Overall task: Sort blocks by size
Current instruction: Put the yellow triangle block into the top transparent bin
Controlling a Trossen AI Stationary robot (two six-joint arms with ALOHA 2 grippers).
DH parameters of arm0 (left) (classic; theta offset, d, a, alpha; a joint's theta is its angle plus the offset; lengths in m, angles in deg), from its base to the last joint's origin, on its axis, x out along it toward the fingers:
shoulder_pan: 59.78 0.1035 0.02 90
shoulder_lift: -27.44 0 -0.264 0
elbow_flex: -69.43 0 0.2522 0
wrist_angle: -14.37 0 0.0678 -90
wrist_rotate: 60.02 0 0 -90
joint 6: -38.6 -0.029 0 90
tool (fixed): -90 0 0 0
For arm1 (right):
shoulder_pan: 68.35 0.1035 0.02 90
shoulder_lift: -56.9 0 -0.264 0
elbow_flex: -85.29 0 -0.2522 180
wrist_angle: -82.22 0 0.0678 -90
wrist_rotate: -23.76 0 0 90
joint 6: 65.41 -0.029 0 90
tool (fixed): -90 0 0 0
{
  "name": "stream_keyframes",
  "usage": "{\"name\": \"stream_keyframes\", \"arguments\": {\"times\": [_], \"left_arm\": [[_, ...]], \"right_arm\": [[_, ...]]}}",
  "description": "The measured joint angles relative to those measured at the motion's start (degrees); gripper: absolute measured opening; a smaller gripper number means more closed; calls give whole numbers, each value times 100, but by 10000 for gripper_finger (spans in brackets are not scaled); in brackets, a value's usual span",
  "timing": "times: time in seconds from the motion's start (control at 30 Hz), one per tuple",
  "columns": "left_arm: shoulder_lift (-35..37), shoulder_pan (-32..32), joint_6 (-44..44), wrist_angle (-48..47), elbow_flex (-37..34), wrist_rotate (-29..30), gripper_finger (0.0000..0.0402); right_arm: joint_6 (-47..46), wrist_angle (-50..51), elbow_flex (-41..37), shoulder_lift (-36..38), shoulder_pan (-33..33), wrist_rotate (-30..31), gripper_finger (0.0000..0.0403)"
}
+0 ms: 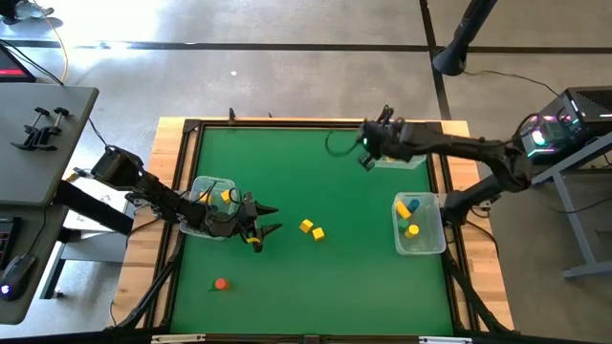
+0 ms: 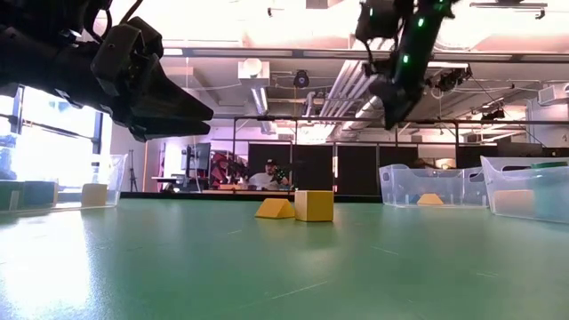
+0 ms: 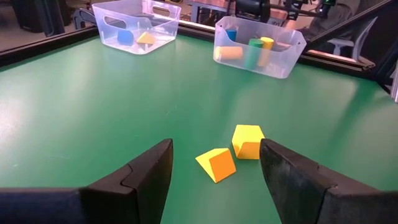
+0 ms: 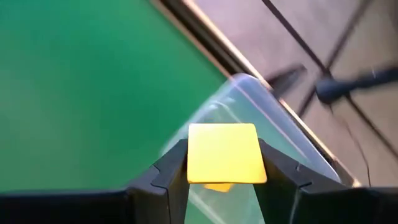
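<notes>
Two yellow blocks, a wedge [image 3: 216,163] and a cube [image 3: 247,140], rest on their undersides mid-table on the green mat [image 1: 312,230]. An orange-red cylinder stands near the front left. My left gripper [image 1: 273,219] is open and empty, just left of the two yellow blocks, pointing at them. My right gripper [image 1: 366,158] hangs at the far right, shut on a yellow block [image 4: 224,152] over a clear bin [image 4: 261,118]. My right gripper pinches the yellow block's two opposite sides [image 4: 193,155] between its two fingers. The block is lifted clear, with the clear bin's rim and wall below and beyond it.
A clear bin [image 1: 212,205] with yellow blocks sits under my left arm. Another bin [image 1: 419,225] at the right holds blue, yellow and green rounded pieces. The far right bin [image 1: 402,161] holds a blue and a yellow piece [image 3: 137,37]. A raised frame edges the mat.
</notes>
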Motion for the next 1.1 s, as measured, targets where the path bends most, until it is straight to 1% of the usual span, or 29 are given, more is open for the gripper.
{"name": "stream_keyframes", "arguments": {"times": [0.1,0.23,0.3,0.4,0.53,0.83,0.97,1.1], "left_arm": [[0,0,-2,0,0,0,227],[0,0,-7,-2,0,1,227],[0,0,-9,-2,0,1,227],[0,0,-7,-2,0,2,227],[0,-2,-5,-2,0,2,227],[0,-4,98,-2,0,2,227],[0,-4,98,-2,0,2,227],[0,-4,100,-2,0,2,227]], "right_arm": [[-125,40,0,-175,-704,-80,140],[-245,34,0,-494,-1576,-606,141],[-292,36,-2,-684,-1907,-726,142],[-351,47,-2,-942,-2226,-748,142],[-433,165,-2,-1250,-2414,-752,143],[-439,895,-2,-1667,-2414,-745,155],[-439,1050,-2,-1672,-2414,-682,169],[-394,1150,-2,-1672,-2394,-558,194]]}}
